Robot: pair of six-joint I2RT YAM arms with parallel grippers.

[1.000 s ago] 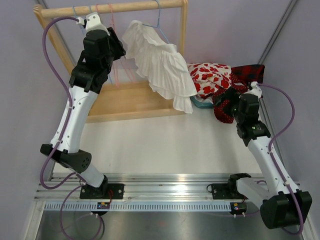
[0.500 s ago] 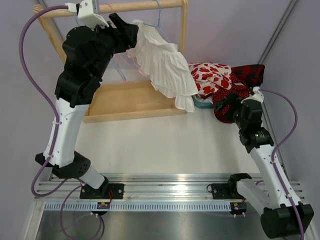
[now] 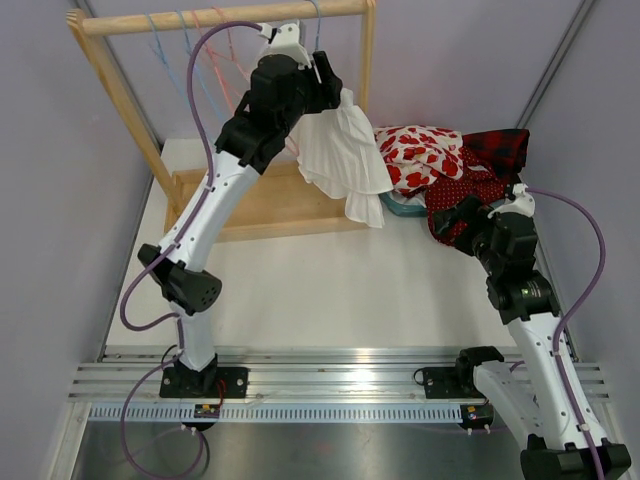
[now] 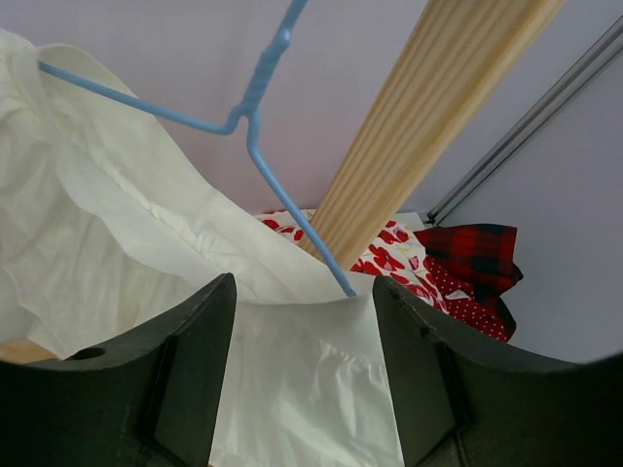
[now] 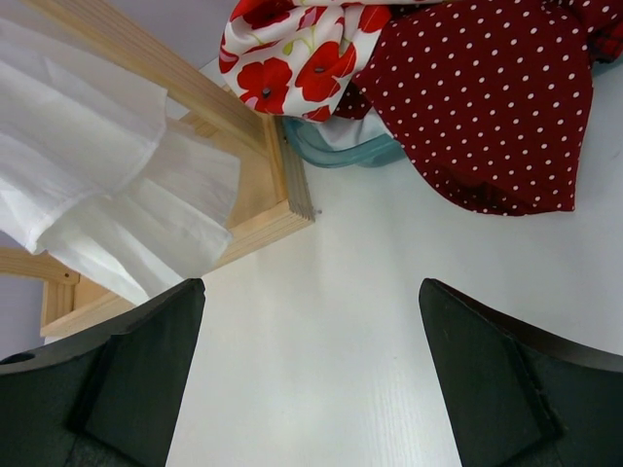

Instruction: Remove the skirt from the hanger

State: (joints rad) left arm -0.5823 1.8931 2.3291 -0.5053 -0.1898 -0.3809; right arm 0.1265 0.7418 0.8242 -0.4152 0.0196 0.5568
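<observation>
The white pleated skirt [image 3: 348, 160] hangs on a blue wire hanger [image 3: 317, 22] at the right end of the wooden rail. My left gripper [image 3: 333, 92] is raised to the skirt's top edge, just below the hanger. In the left wrist view the hanger [image 4: 251, 125] crosses above, and skirt fabric [image 4: 136, 243] lies between the fingers of the left gripper [image 4: 302, 304], which stand apart. My right gripper [image 3: 452, 215] hovers open and empty over the table at the right; in its own view [image 5: 311, 292] the skirt's hem [image 5: 97, 185] hangs to the left.
The wooden rack [image 3: 250, 205] has a base board and a right upright [image 4: 438, 107]. A teal basket [image 5: 341, 148] behind holds a poppy-print cloth [image 3: 415, 150] and a red dotted cloth [image 5: 487, 97]; a dark plaid cloth [image 3: 497, 145] lies beside. Other hangers [image 3: 190, 40] hang at left.
My left arm swung from near the middle of the rail to the hanger at the right end, and now partly hides the skirt. The right arm drew back slightly.
</observation>
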